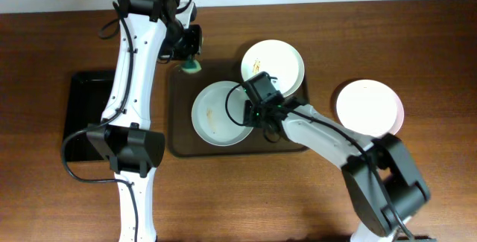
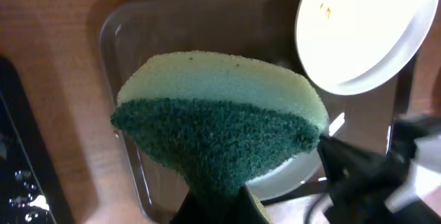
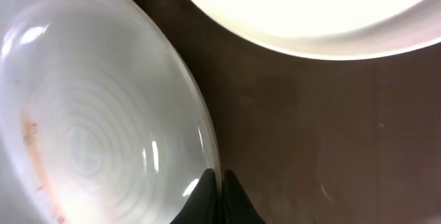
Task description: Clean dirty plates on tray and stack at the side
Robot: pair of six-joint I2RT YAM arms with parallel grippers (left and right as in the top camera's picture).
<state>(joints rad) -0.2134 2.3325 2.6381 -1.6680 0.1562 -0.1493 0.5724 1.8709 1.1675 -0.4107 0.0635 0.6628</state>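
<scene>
Right end effector (image 3: 220, 182) pinches a smeared round white plate (image 1: 212, 115) by its rim, likely steadying it for the green sponge (image 2: 220, 120) the left end effector (image 2: 220, 207) clamps.

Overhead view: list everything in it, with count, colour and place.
Table: one, brown wood, under everything.
Brown tray: one, dark brown, middle of the table.
Black tray: one, glossy black, on the table beside the brown tray.
Plates: three, white; this one and another on the brown tray, both with brown marks; a third on the table, on the brown tray's far side from the black tray.
Sponge: one, dark green with a pale layer, over a corner of the brown tray.
Left gripper: one, black, shut on the sponge.
Right gripper: one, black, shut, tips at the rim of a plate on the brown tray.
</scene>
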